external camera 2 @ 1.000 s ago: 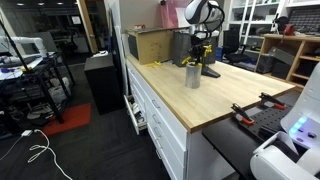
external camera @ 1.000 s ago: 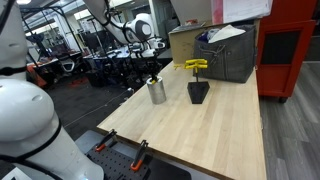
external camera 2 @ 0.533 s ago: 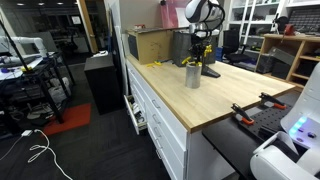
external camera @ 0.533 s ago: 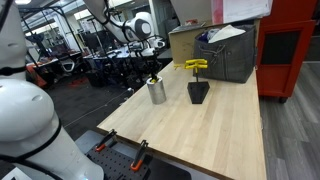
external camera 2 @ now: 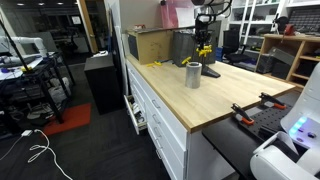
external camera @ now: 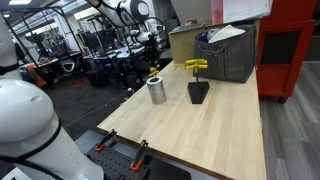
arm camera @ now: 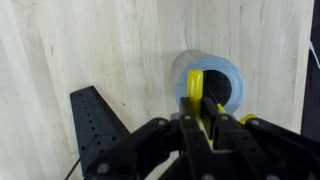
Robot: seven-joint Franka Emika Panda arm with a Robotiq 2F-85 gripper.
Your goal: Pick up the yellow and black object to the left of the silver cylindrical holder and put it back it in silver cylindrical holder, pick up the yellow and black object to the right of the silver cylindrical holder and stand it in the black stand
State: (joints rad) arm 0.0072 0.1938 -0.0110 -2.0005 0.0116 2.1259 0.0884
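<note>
My gripper is shut on a slim yellow and black tool and holds it above the open mouth of the silver cylindrical holder. In both exterior views the gripper hangs over the holder, with the tool dangling just above the rim. The black stand stands beside the holder. A second yellow and black tool shows just above the stand; I cannot tell whether it rests on it.
A big grey fabric bag and a cardboard box stand at the back of the wooden table. Red clamps sit at the near edge. A red cabinet stands beside the table.
The arm has risen from the holder's rim. The yellow tool has come up with the gripper and now hangs above the holder's mouth.
</note>
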